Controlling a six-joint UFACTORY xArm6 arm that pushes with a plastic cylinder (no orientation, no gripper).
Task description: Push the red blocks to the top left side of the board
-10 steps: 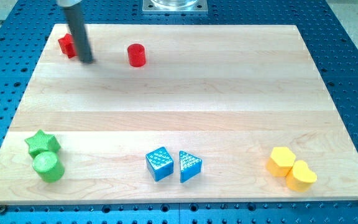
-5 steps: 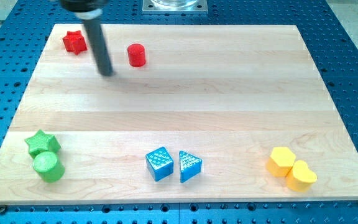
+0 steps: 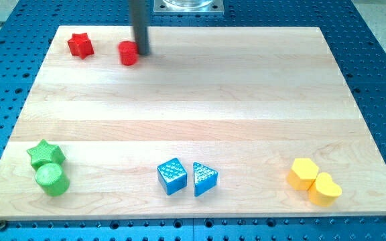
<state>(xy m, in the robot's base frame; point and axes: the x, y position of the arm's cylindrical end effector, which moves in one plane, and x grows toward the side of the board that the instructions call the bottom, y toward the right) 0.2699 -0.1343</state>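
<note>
A red star block [image 3: 80,45] lies near the board's top left corner. A red cylinder [image 3: 128,53] stands to its right, a short gap between them. My dark rod comes down from the view's top, and my tip [image 3: 143,53] touches the right side of the red cylinder.
A green star [image 3: 45,154] and a green cylinder [image 3: 51,179] sit at the bottom left. A blue cube [image 3: 172,176] and a blue triangle [image 3: 204,179] sit at the bottom middle. Two yellow blocks [image 3: 304,173] [image 3: 326,189] sit at the bottom right of the wooden board [image 3: 193,120].
My tip moved from beside the red star, round below the red cylinder, to the cylinder's right side. The red cylinder slid left and slightly up toward the star.
</note>
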